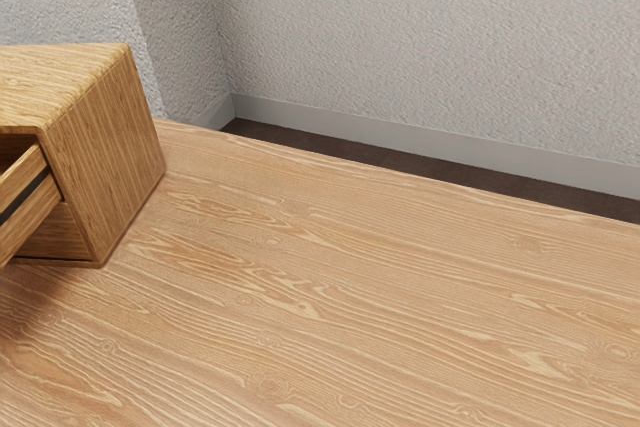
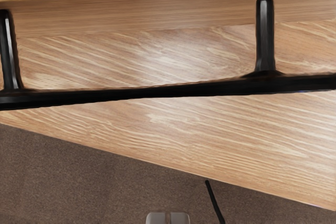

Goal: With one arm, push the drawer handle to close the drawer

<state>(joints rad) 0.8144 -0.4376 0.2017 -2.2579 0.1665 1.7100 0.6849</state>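
At the exterior view's left edge a wooden cabinet point(image 1: 108, 157) stands with its drawer point(image 1: 22, 217) partly pulled out; a dark groove runs along the drawer's side. In the wrist view, the black handle point(image 2: 157, 92) is a long bar on two posts, extending from the wooden front. My gripper's two grey fingertips point(image 2: 168, 217) sit side by side with only a thin line between them, nothing held. They appear apart from the bar, on the side away from the wooden front.
The wooden tabletop point(image 1: 350, 297) spreads beside the cabinet, with grey walls behind its far edge. Below the handle in the wrist view, the table's edge borders a brown floor point(image 2: 79, 166), where a thin black strip point(image 2: 214, 200) shows near the fingertips.
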